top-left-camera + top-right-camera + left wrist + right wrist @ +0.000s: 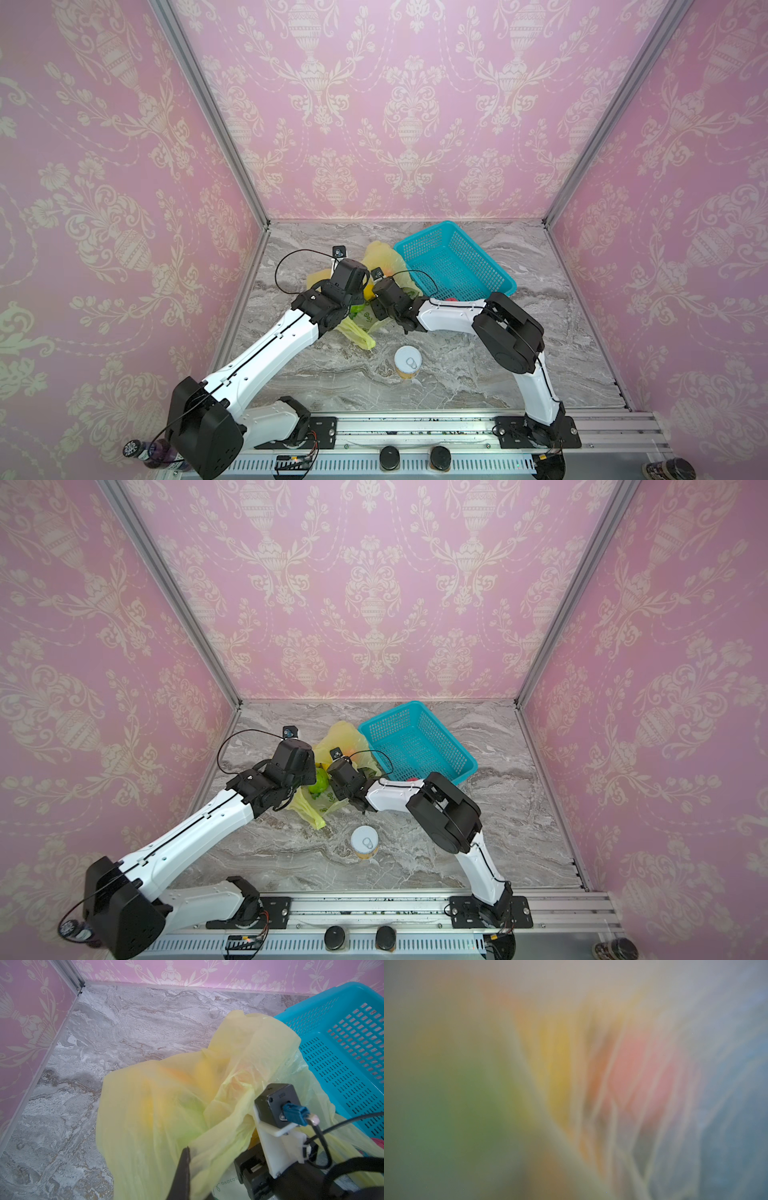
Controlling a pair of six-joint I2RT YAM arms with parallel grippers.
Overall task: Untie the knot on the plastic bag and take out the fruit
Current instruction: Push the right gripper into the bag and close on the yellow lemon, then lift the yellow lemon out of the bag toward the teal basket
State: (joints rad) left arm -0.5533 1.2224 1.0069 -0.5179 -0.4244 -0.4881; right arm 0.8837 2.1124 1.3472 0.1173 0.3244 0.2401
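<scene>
My L jaws are clenching tight on the thin skin of the bag [158, 1105], lifting it like a tent. The bag is sitting on the counter [457, 374], right beside the blue basket [453, 266], w/ fruit [321, 780] showing inside. My R jaws are hiding in the bag, so I can't tell if they're gripping. I think I'm fishing for fruit: L steady & high, R going slow, pinching fruit only, not plastic.

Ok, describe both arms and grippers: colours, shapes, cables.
The left arm and right arm have white links and black joints. Thin black cables run along them and loop at the wrists. Each wrist bears a small black camera with a blue plug. The left gripper is dark.
</scene>
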